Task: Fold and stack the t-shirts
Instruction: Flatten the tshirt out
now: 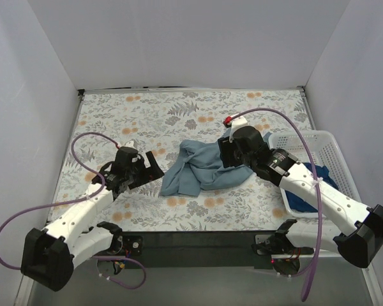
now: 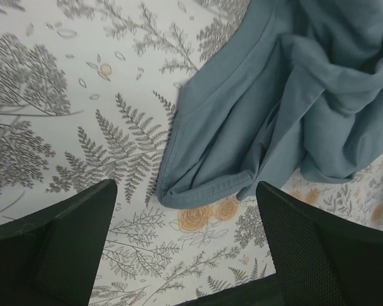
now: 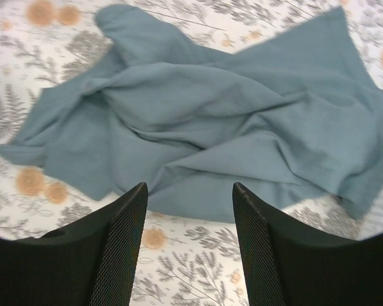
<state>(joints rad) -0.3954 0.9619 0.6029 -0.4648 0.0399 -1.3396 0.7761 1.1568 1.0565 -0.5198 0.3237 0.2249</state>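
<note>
Slate-blue shirt (image 1: pixel 201 167) lies crumpled mid-table on floral table cover (image 1: pixel 115 108), hemmed edge toward left arm. Left gripper (image 2: pixel 185 194): jaws wide, holding nothing, just beside shirt's left edge. Right gripper (image 3: pixel 189 191): jaws part open, holding nothing, over shirt's right side. Darker blue shirt (image 1: pixel 304 199) bunched in white basket (image 1: pixel 332 150) at table's right edge, partly hidden behind right arm.

Ahead of the right pincer (image 3: pixel 189 188), the slate t-shirt (image 3: pixel 198 127) is soft, matt, creased cloth. The pincer's fingers (image 3: pixel 118 248) look matt black with fine mesh texture. Beneath it, the counter (image 3: pixel 198 268) shows a smooth, matt floral print.
</note>
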